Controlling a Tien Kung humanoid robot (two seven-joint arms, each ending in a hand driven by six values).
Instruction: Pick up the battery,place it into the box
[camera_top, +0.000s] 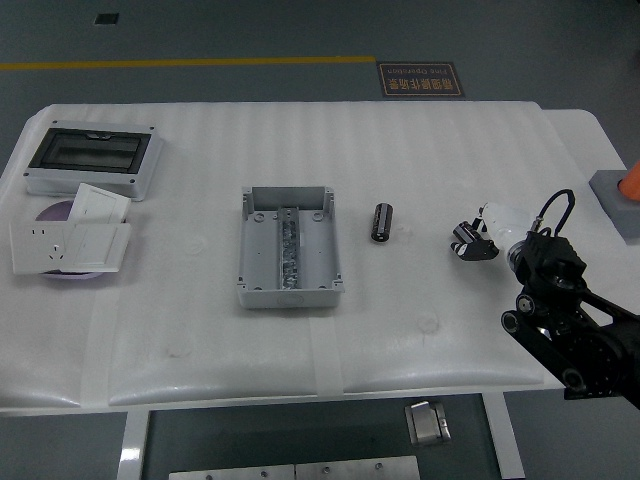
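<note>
The desk (450, 150) is white, with a faintly ribbed cover, and fills most of the head view; grey floor with a yellow line and a dark floor sign (421, 79) lies beyond its far edge. The right arm (575, 335) comes in from the lower right corner, black and jointed, and reaches over the desk's right part. Its hand (490, 235) sits at the end, pale at the palm with dark fingers (468, 240) pointing left toward the middle; at this size I cannot tell whether they are spread or curled, and a small dark cylinder shows between them.

At the far left stands a grey enclosure (93, 160) with a dark clear lid. Just in front of it lie white socket plates (70, 245), one overlapping another, resting partly on a purple disc (55, 212). The box (290, 246) sits near the centre, grey, open-topped, rectangular, with a metal rail running along its floor. At the right edge is a grey block (618, 200) with something orange on it, cut off by the frame.

The battery (383, 222) lies flat on the desk, just right of the box and apart from it, between the box and the hand. It is a small dark cylinder with a lighter band at its near end, its long axis pointing away from the robot. The desk between battery and hand is bare; the hand does not touch it.
</note>
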